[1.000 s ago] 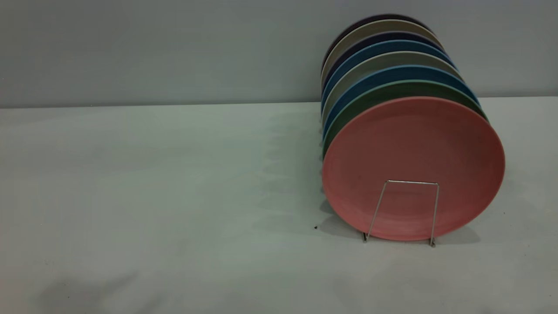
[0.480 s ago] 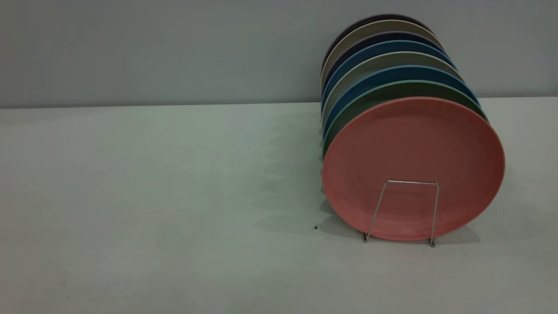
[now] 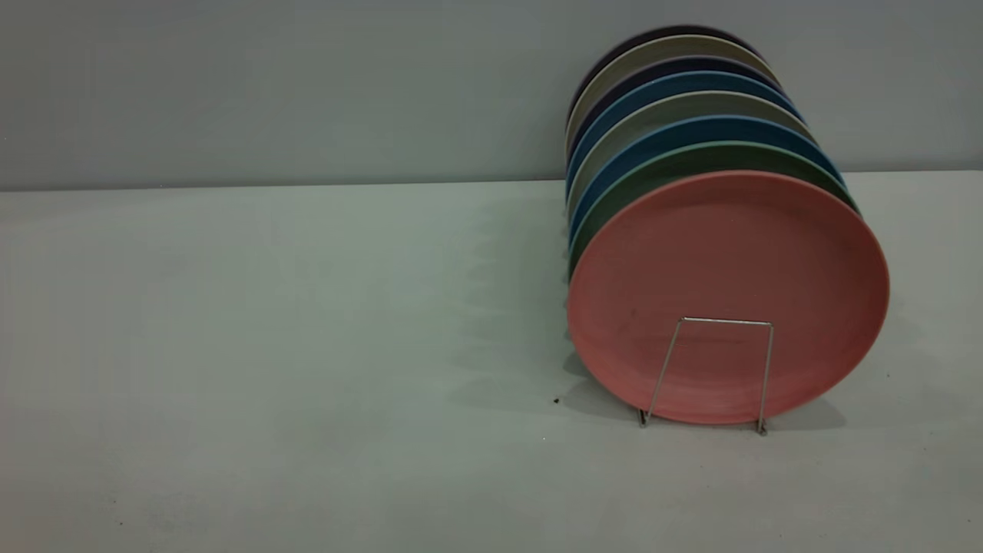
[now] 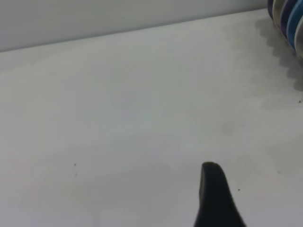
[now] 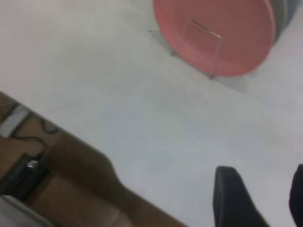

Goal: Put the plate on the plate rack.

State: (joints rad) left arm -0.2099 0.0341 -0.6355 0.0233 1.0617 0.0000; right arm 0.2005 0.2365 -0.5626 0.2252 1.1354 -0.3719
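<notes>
The salmon-pink plate (image 3: 728,253) stands upright at the front of the plate rack (image 3: 727,321), behind the rack's front wire loop, at the table's right. It also shows in the right wrist view (image 5: 241,33) with the rack's loop (image 5: 206,28) in front of it. My right gripper (image 5: 262,189) is open and empty, well back from the plate, above the table near its edge. My left gripper (image 4: 214,194) shows only in part, over bare table far from the rack. Neither gripper shows in the exterior view.
Behind the pink plate stand a teal-green plate (image 3: 676,163), blue plates (image 3: 668,130) and several more in a row toward the wall. The row's edge shows in the left wrist view (image 4: 289,19). The table edge (image 5: 85,142) borders brown floor with cables.
A faint shadow at the table's front left has faded away. The plates and the rack have not moved.
</notes>
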